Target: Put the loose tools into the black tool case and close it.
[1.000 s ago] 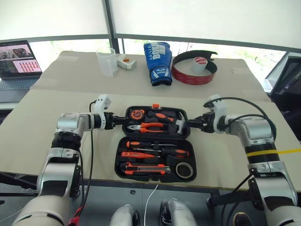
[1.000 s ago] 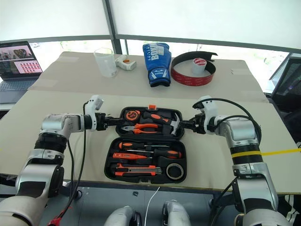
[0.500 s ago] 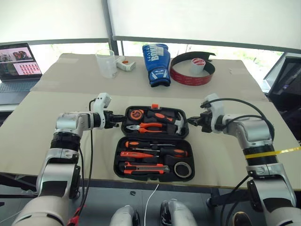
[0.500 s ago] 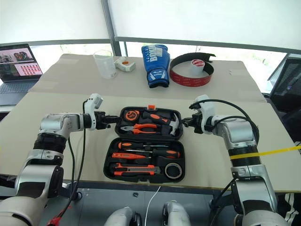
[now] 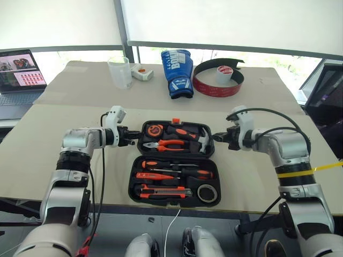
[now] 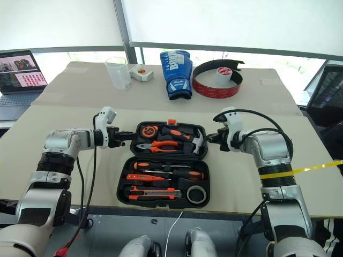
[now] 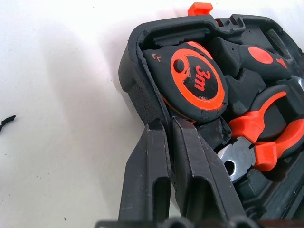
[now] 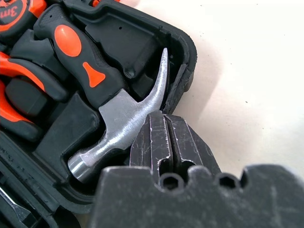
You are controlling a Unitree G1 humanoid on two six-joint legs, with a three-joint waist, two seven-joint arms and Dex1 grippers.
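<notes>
The black tool case [image 5: 172, 164] lies open on the desk [image 5: 48, 144], tools seated. Left claw [image 7: 172, 142] and right claw [image 8: 164, 137], fingers pressed together, pinch the far half's side rims. Closing seems underway; next, fold that half over evenly.

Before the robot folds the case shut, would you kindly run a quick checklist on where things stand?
1. Loose tools seated in the black tool case: ok; screwdrivers, utility knife and tape roll lie in the near half.
2. Left gripper shut on the far half's left rim: ok.
3. Right gripper shut at the right rim: ok; whether it pinches the edge, cannot tell.
4. Hammer and pliers seated flush: cannot tell.
5. Case closed: not ok, it lies open flat.
</notes>
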